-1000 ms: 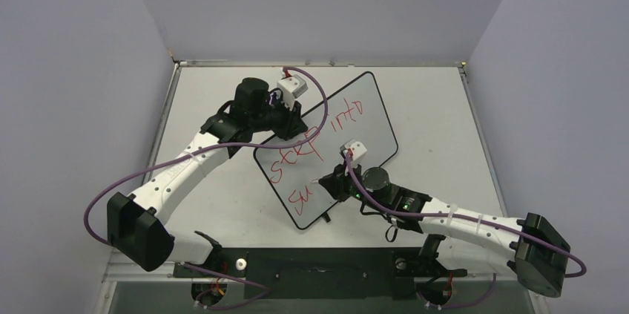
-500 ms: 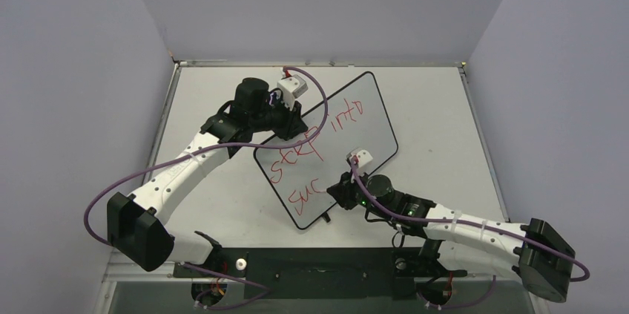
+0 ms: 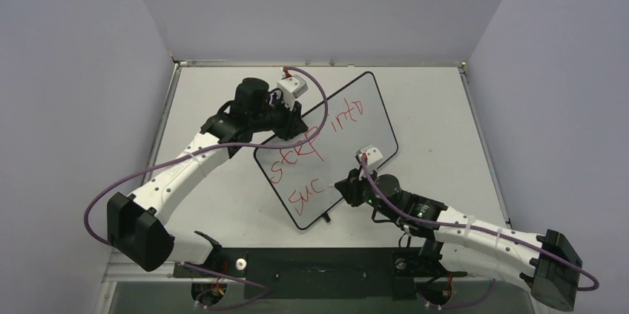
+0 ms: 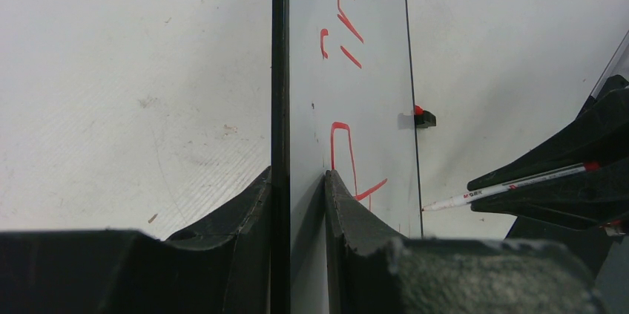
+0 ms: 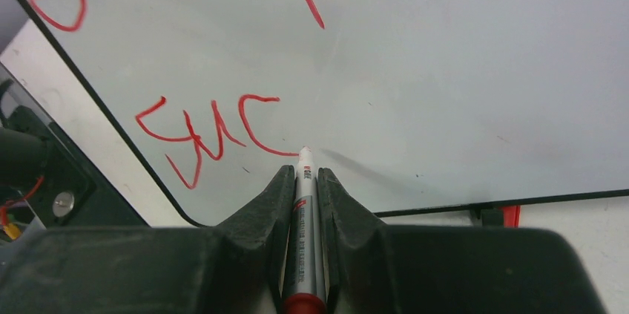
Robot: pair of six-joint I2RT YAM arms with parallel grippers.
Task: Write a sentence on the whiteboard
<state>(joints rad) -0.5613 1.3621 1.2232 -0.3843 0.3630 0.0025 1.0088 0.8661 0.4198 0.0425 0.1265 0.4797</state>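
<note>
Two grips: left fingers (image 3: 289, 125) clamp the whiteboard (image 3: 365, 130) by its edge; right fingers (image 3: 343, 184) pinch a marker (image 5: 304, 210), tip just off the sentence (image 5: 194, 138).

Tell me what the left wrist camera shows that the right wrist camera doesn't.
Only left wrist: the left claw clamped on the black-framed edge of the large white rectangular whiteboard. Only right wrist: the letters "suc" of the red handwritten sentence. Both: the board, red lettering, and the right claw gripping the slim silver red-ended marker.
</note>
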